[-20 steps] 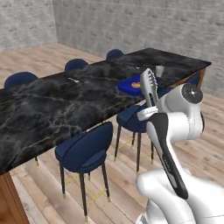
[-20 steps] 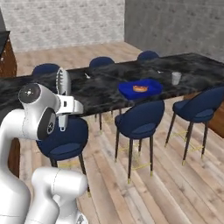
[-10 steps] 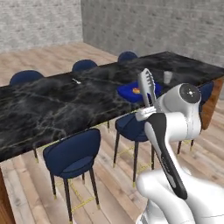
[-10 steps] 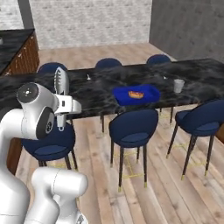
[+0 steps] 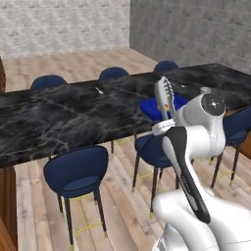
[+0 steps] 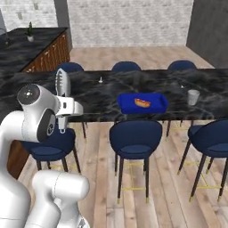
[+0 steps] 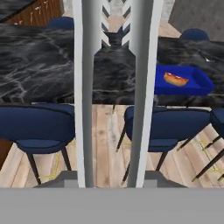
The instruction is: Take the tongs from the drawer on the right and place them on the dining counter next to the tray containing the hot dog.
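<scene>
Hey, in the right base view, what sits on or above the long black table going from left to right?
Slim silver metal tongs held upright by the arm → small flat bright blue tray carrying the orange-red hot dog → small grey cup.

Pale brick walls (image 6: 129, 22) along the top of the frame, wood plank floor (image 6: 102, 178) below, dark blue chairs (image 6: 136, 138) at centre.

Premises are a rendered domestic kitchen-diner: long black marble-veined table (image 6: 111, 91) flanked by dark blue round-backed chairs (image 6: 136, 138), plank wood floor (image 6: 102, 178), pale brick walls (image 6: 129, 22), and a second marble top over wooden cabinets (image 6: 44, 55) beyond its far-left corner.
</scene>
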